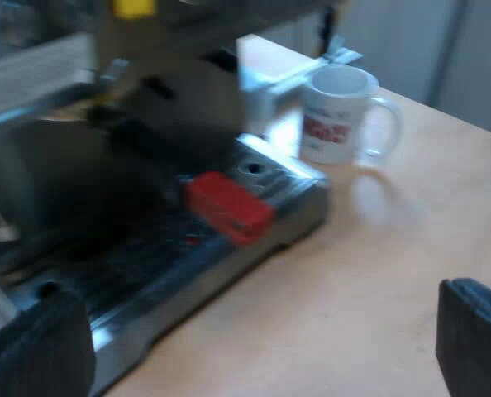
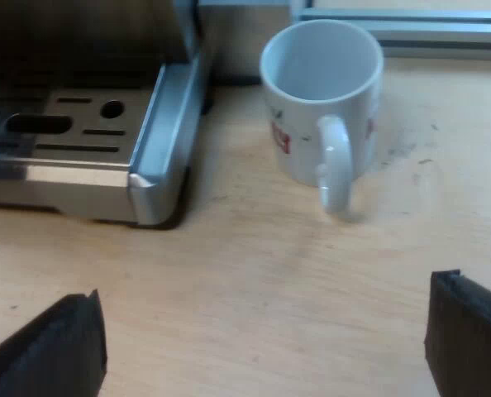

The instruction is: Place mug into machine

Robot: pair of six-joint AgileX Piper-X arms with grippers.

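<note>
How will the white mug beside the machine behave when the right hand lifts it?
The white mug looks rigid and glazed, so it should keep its shape but may slip. It appears empty, so probably light. It stands upright on the flat table, so a gentle push would likelier slide than tip it.

Glossy wht ceramic mug, brushed-metal machine w/ satin sheen, matt wood-look table
</note>
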